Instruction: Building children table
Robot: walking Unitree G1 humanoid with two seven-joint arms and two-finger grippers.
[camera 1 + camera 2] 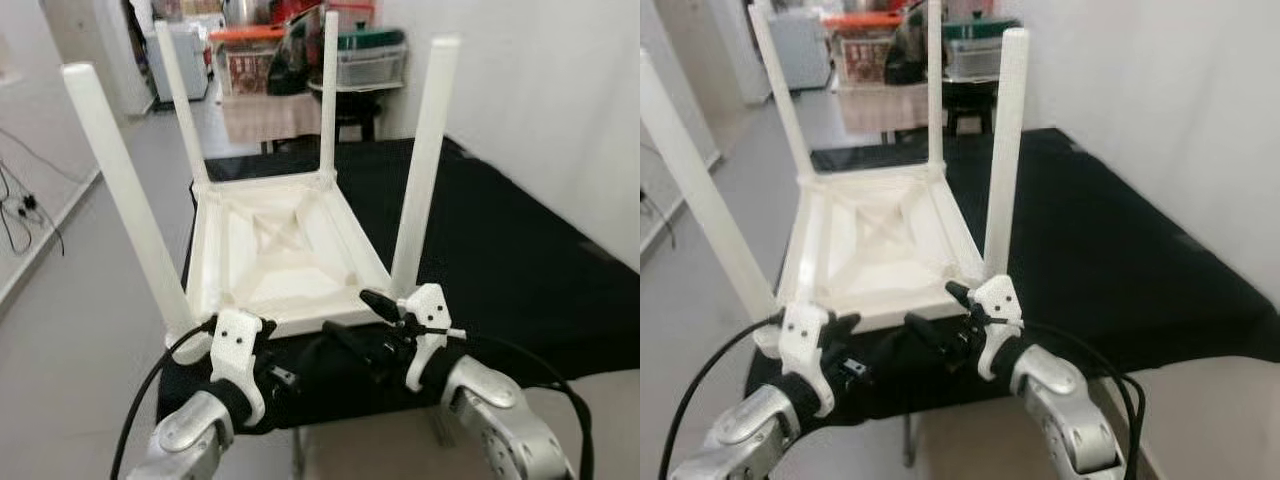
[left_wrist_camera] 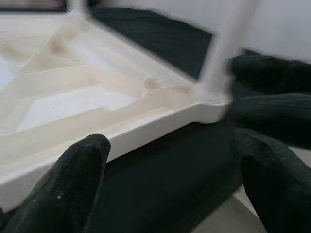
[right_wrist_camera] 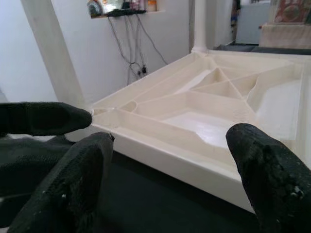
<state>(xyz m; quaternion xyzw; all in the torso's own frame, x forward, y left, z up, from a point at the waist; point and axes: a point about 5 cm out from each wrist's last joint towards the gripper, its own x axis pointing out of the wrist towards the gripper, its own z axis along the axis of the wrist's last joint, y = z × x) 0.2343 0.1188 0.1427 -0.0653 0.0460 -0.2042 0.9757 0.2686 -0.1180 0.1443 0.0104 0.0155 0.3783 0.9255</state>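
White plastic children's table (image 1: 285, 255), inverted on black cloth (image 1: 500, 250); left gripper (image 1: 262, 352) and right gripper (image 1: 372, 330), fingers apart, needed level, even grips on its near rim.

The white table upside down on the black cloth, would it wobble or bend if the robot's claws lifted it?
The white table looks like hard moulded plastic with ribs underneath, so it would probably stay stiff. Being hollow, it is likely light for its size. Its four legs stick up tall, so it might tip if lifted by one edge, where the left claw and right claw are.

White table (image 1: 290, 250), black cloth (image 1: 480, 250), black-fingered tools
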